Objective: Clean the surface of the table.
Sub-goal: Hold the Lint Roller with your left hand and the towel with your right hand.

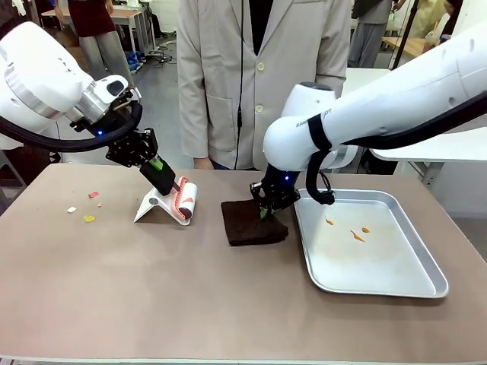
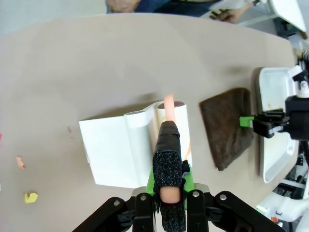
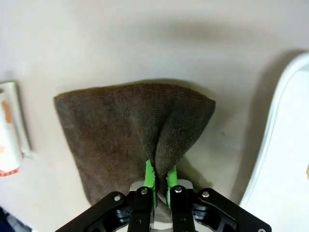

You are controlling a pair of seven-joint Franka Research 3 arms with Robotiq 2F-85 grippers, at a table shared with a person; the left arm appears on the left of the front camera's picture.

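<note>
The brownish table (image 1: pixel 228 304) carries a few small scraps (image 1: pixel 90 218) near its left end, also seen as scraps (image 2: pixel 31 197) in the left wrist view. My left gripper (image 1: pixel 163 176) (image 2: pixel 170 186) is shut on the black handle of a lint roller (image 1: pixel 185 199) (image 2: pixel 173 118), whose white roll rests against a white stand (image 1: pixel 154 205) (image 2: pixel 111 154). A dark brown cloth (image 1: pixel 253 222) (image 3: pixel 125 130) lies flat at mid-table. My right gripper (image 1: pixel 266 211) (image 3: pixel 160 180) is shut on a pinched fold at the cloth's edge.
A silver tray (image 1: pixel 411 258) (image 3: pixel 282 121) sits just right of the cloth, with a few orange scraps (image 1: pixel 356 234) in it. A person (image 1: pixel 259 76) in a pale coat stands at the far edge. The table's front half is bare except for the tray at the right.
</note>
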